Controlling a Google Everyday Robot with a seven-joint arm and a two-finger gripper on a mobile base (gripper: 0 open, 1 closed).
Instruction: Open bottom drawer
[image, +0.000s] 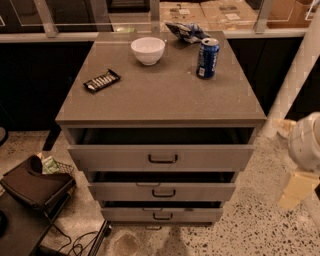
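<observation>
The bottom drawer (162, 214) is the lowest of three grey drawers in the cabinet (160, 107). Its flat front carries a small dark bar handle (162, 216). A narrow dark gap shows above the front, so it stands slightly out. The two drawers above also stand out, the top one farthest. My gripper (295, 189) shows as a beige part under a white rounded arm section (306, 142) at the right edge. It hangs right of the cabinet at about the middle drawer's height, apart from every drawer and handle.
On the cabinet top are a white bowl (148, 50), a blue can (207, 58), a dark snack bar (101, 80) and a crumpled bag (186, 31). A dark case (35, 187) and cables lie on the speckled floor at the left. A white post (295, 80) stands at the right.
</observation>
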